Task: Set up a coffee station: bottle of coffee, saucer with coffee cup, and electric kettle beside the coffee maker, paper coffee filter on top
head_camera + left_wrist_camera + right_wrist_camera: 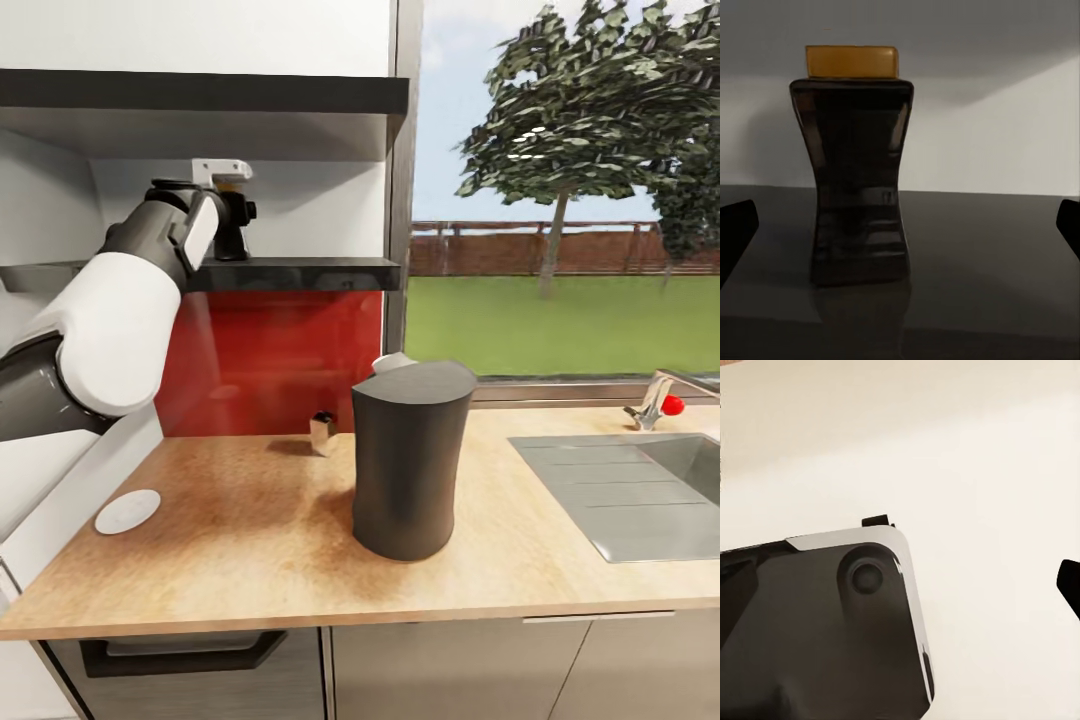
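Wooden bench (250, 540) is stretching across the kitchen, with a steel sink (620, 500) set into it on the robot's right. Nearest on it, a white saucer (127, 511) is lying toward the left edge, and the dark coffee maker (410, 458) is standing upright near the middle. Behind that, a small metallic container (322, 432) is sitting by the red backsplash (270, 355). Higher and farther back, the left hand (231, 222) is reaching onto the dark shelf (300, 272), fingers spread wide, the bottle of coffee (855, 165) standing upright between them, untouched. I cannot tell the right hand's state.
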Motion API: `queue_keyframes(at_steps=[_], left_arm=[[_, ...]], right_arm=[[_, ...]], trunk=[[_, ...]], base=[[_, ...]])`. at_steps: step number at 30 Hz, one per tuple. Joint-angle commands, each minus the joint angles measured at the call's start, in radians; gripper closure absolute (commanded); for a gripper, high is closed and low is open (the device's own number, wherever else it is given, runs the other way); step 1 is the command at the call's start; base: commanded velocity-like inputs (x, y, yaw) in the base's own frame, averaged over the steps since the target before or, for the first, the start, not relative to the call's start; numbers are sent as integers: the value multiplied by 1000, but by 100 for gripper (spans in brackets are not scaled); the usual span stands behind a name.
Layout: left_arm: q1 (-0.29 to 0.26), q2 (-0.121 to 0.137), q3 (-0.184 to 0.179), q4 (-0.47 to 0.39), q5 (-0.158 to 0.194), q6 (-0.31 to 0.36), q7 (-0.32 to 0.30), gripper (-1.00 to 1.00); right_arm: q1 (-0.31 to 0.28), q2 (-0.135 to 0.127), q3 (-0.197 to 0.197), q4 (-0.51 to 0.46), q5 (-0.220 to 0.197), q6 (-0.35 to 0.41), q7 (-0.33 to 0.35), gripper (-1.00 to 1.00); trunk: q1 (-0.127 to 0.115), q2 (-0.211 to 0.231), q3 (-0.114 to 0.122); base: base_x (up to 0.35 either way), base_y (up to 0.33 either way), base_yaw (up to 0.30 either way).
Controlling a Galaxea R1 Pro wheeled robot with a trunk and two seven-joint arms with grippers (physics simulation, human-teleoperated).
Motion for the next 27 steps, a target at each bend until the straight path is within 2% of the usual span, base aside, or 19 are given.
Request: queue_keyframes(at_steps=[1,10,20,27], left_arm=[[1,0,4,-4,0,4,3,-100],[4,2,3,-13,0,6,7,-100],[18,2,3,-16,1,4,7,-100],[25,1,3,-15,0,5,7,-100]], right_arm=[[0,0,-2,1,-6,-3,1,-100],[0,0,-2,2,-6,-3,1,-100],[0,0,-2,2,-5,-3,1,-100],[0,0,-2,2,-5,-3,1,-100]], trunk=[[0,-1,0],[0,-1,0],[0,-1,0],[0,-1,0]], base=[[0,75,0],[0,178,0],[6,19,0],[203,1,0]])
